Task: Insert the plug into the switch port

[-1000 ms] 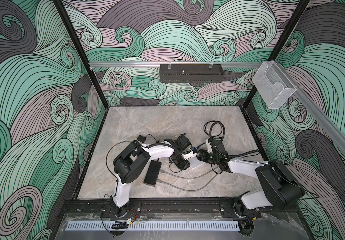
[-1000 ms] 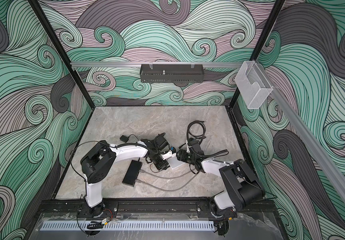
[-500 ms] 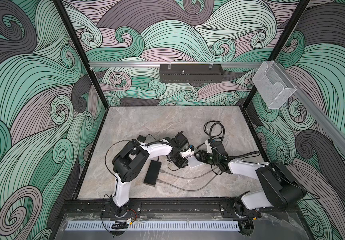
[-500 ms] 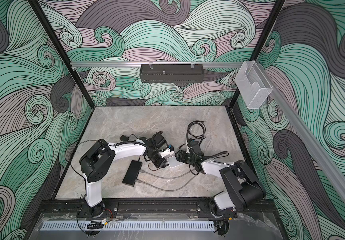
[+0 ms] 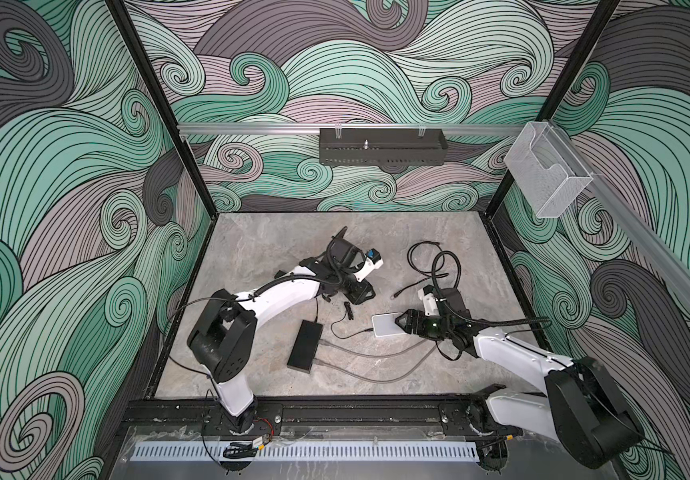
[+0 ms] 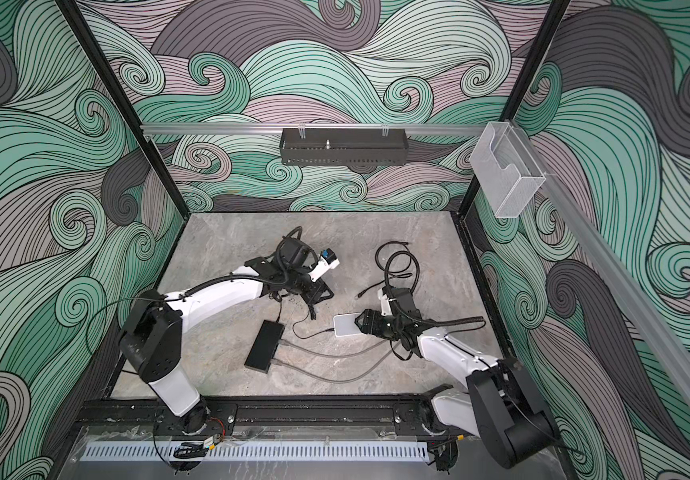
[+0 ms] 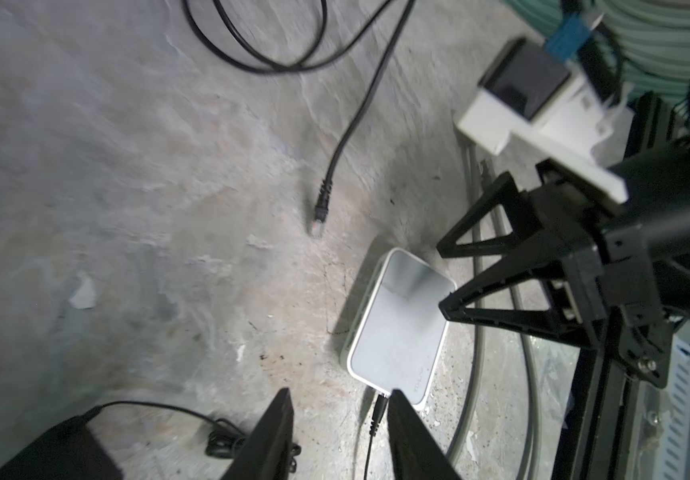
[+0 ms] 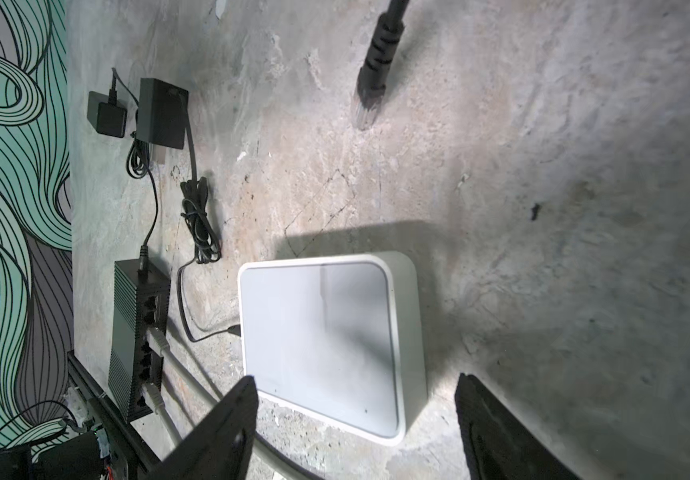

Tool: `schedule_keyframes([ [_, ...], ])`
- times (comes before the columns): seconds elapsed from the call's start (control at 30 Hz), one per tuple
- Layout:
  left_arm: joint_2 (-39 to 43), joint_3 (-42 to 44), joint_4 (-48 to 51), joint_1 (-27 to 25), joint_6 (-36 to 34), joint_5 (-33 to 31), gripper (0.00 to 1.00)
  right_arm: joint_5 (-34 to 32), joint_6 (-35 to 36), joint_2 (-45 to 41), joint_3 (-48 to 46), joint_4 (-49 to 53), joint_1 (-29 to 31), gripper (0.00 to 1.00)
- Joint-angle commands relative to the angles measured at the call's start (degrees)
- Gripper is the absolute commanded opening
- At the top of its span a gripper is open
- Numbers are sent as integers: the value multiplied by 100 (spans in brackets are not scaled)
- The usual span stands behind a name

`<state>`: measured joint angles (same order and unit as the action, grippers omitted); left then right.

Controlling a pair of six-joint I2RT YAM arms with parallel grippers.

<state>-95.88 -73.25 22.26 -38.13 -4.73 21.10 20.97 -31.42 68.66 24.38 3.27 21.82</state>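
Right of centre on the tabletop [image 5: 272, 249], toward its front edge: right gripper [image 8: 356, 378], jaws spread wide and empty. One fingertip sits at the edge of the white box [image 8: 318, 332], the other is clear of its side, so no clamp on it. Left gripper [image 7: 341, 392] is near the tabletop's centre, jaws parted narrowly, nothing between them. Past its fingers you see the thin power lead [image 7: 378, 409] plugged into the box.

Plug [image 7: 317, 224]: clear RJ45 end of the black cable [image 7: 360, 104], lying loose on the tabletop just behind the white box, apart from it, held by neither arm. The cable coils off toward the back right.

Black switch [image 8: 135, 332] sits left of the box, nearer the front edge. Its row of ports shows, two of them taken by grey cables [image 8: 160, 345]. Both arms crowd the white box, so that's likely the target. Its ports aren't visible from anywhere.

Risks, my read:
- The box looks light and is unbraced, so a push from the plug could slide it instead of seating.
- The coiled cable looks springy and could twist the plug in a loose pinch, leaving the latch the wrong way up.
- The grippers are close together and could knock each other.
- Snagging the power lead would yank it out.
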Motion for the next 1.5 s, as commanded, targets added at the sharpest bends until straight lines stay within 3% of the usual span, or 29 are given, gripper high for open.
schedule_keyframes([
  [0.0,556,-239,131,135,214,-27,38,-113,564,-241,108,810,-34,76],
  [0.1,930,-14,234,130,14,226,26,-18,822,-274,126,1006,-43,77],
  [0.2,1053,517,211,85,-601,517,25,310,843,-74,159,948,-110,77],
  [0.37,671,618,1224,-438,-2941,-278,27,836,650,269,224,442,-227,76],
  [0.5,674,1459,35,-486,-3802,-30,28,1175,734,464,319,171,-282,75],
  [0.6,501,1561,-424,-485,-3842,251,28,1353,852,555,417,119,-351,74],
  [0.77,-273,918,186,-485,-3933,131,27,1286,749,683,530,-12,-398,73],
  [1.03,-915,441,240,-555,-3609,-3,28,847,681,762,651,59,-442,73],
  [1.23,-955,594,279,-592,-3494,-96,38,862,651,798,528,-37,-451,74],
  [1.47,-1099,650,449,-725,-3187,-477,39,882,644,824,504,-77,-451,74],
])
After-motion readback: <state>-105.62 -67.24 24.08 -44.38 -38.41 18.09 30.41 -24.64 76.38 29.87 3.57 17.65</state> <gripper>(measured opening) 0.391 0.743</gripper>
